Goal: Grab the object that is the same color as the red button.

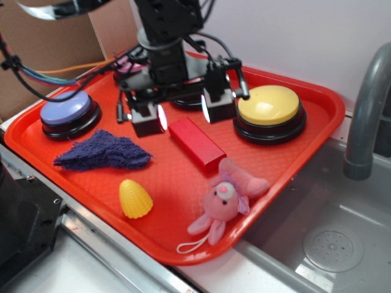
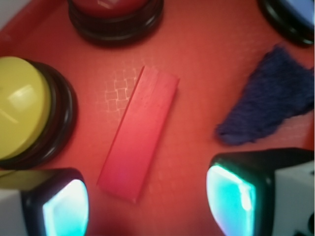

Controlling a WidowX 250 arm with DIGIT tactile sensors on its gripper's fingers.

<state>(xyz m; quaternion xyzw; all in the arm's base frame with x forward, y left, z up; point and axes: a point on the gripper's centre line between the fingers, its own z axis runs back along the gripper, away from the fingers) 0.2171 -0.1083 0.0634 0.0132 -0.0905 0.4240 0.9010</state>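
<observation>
So from the exterior cam I've got the gripper (image 1: pixel 182 113) hanging over the back half of the tray (image 1: pixel 317 104), jaws spread wide with nothing in them, and the block (image 1: pixel 195 141) lying flat on the tray just in front of and below it, between the purple cloth (image 1: pixel 104 152) and the yellow button (image 1: pixel 269 105). The red button (image 1: pixel 186 102) is mostly hidden behind the arm here, only a sliver shows. A bunny (image 1: pixel 225 198) and a little yellow cone (image 1: pixel 134 198) sit nearer the front edge, well out of the way. Wrist cam is clearer: the block (image 2: pixel 139 133) runs diagonally between the two fingers (image 2: pixel 66 206), apart from both, with the red button (image 2: pixel 114 14) at the top and the yellow button (image 2: pixel 24 105) off to one side. My read is it's a stiff, light, matte piece, so no crush worry and decent friction. I'd pinch across the narrow width around the middle of its length, but the jaws look skewed to its long axis, so I'd twist the wrist first or it'll probably pivot out.
</observation>
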